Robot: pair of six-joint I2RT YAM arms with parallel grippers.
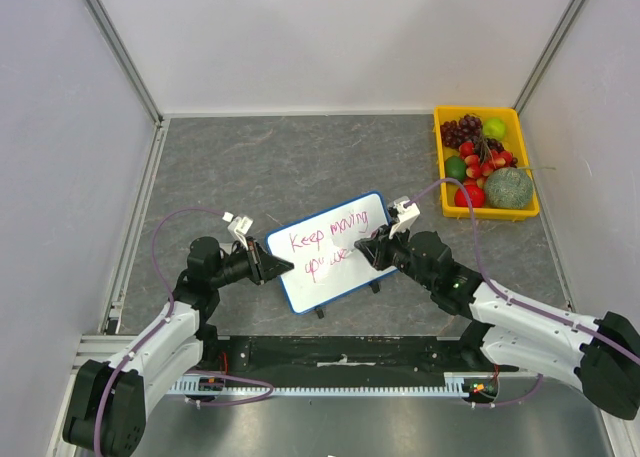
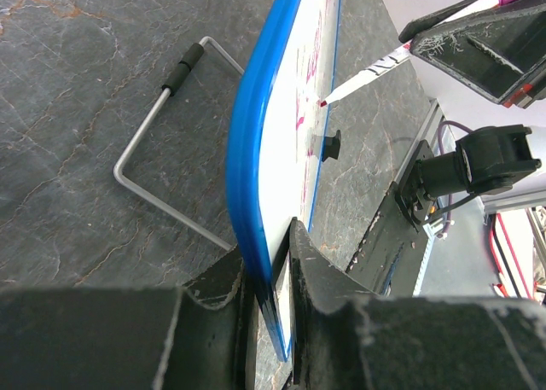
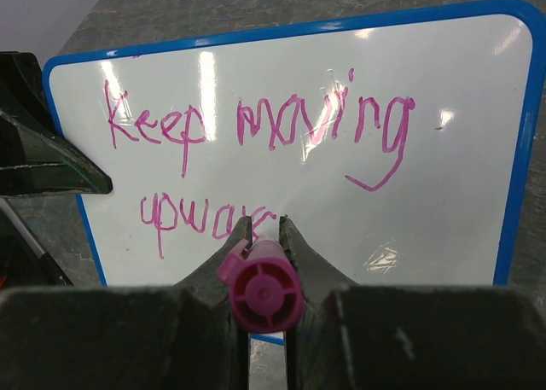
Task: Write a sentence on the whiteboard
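The left gripper (image 2: 273,298) was clamped on the left rim of the whiteboard (image 1: 318,289). On its face the sentence (image 3: 281,125) read "Keep moving", with "upwar" beneath it, so probably only the last letters were left. At the board's right side, the right gripper (image 3: 260,229) pinched a magenta marker (image 3: 260,292), its tip at the second line.
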